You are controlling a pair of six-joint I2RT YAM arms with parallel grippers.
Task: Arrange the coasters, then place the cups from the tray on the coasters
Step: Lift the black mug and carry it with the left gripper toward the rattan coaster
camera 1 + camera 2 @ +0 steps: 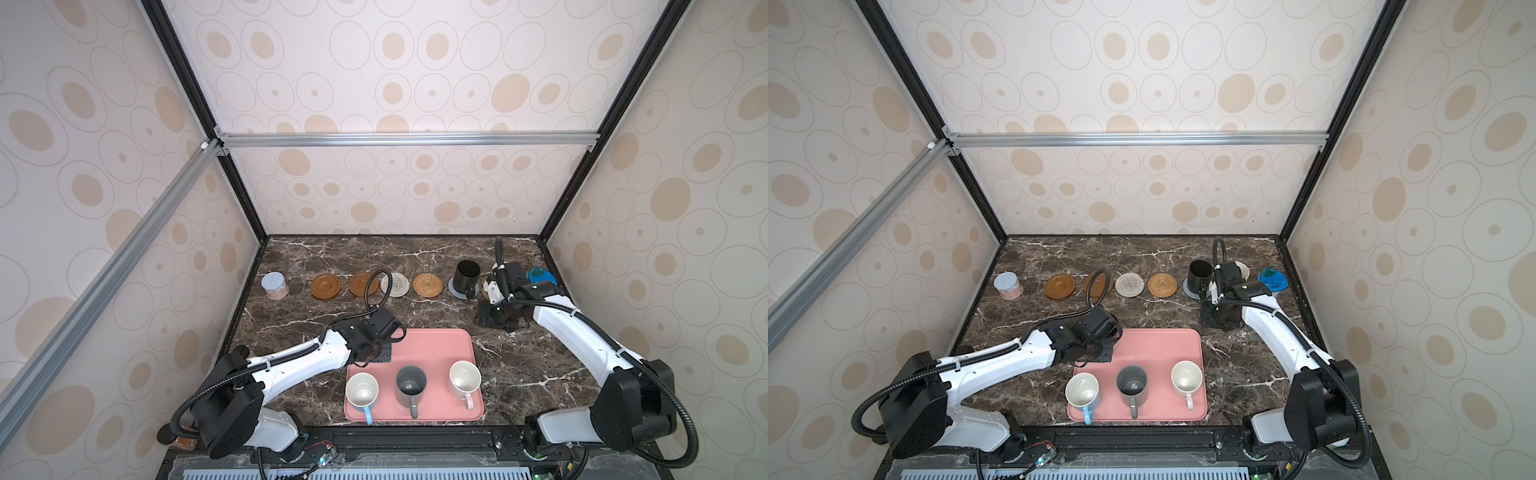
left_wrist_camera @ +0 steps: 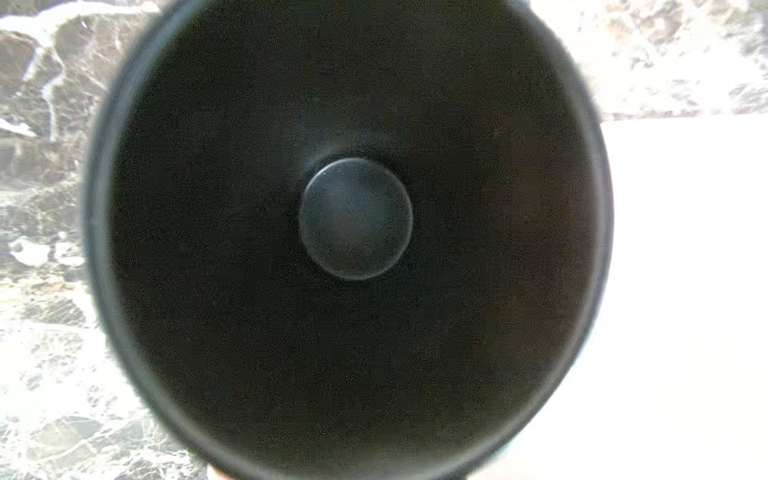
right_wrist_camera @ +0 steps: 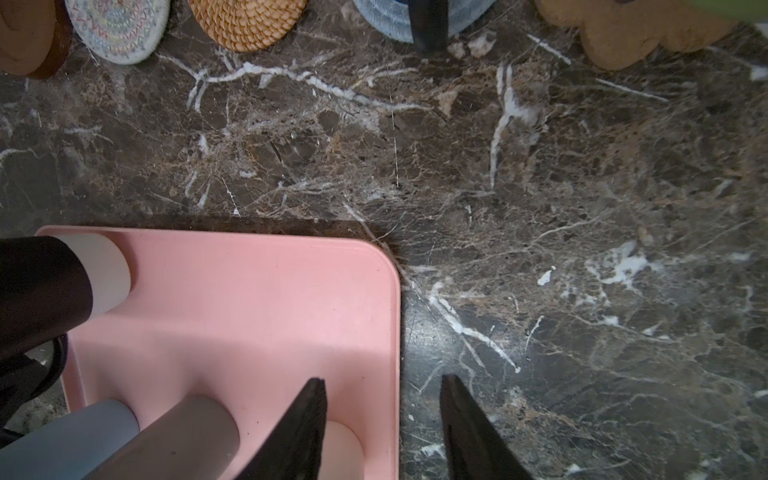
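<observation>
My left gripper [image 1: 376, 352] is shut on a black cup [image 2: 353, 220] at the far left corner of the pink tray [image 1: 436, 345]; the left wrist view looks straight into the cup. Three cups stand along the tray's near side: white with a blue handle [image 1: 361, 392], grey [image 1: 411, 384], white with a pink handle [image 1: 464, 378]. In the far row lie two brown disc coasters [image 1: 325, 286] [image 1: 358, 284], a cream one [image 1: 397, 284] and a rattan one [image 1: 428, 284]. Another black cup [image 1: 467, 274] stands on the grey-blue coaster [image 1: 455, 292]. The paw coaster [image 3: 623, 37] lies beside it. My right gripper [image 3: 382, 386] hangs open and empty.
A lidded jar [image 1: 275, 286] stands at the far left of the coaster row. A blue-lidded container [image 1: 540, 276] sits at the far right behind my right arm. The left arm's cable loops over the second brown disc. Walls enclose the marble table on three sides.
</observation>
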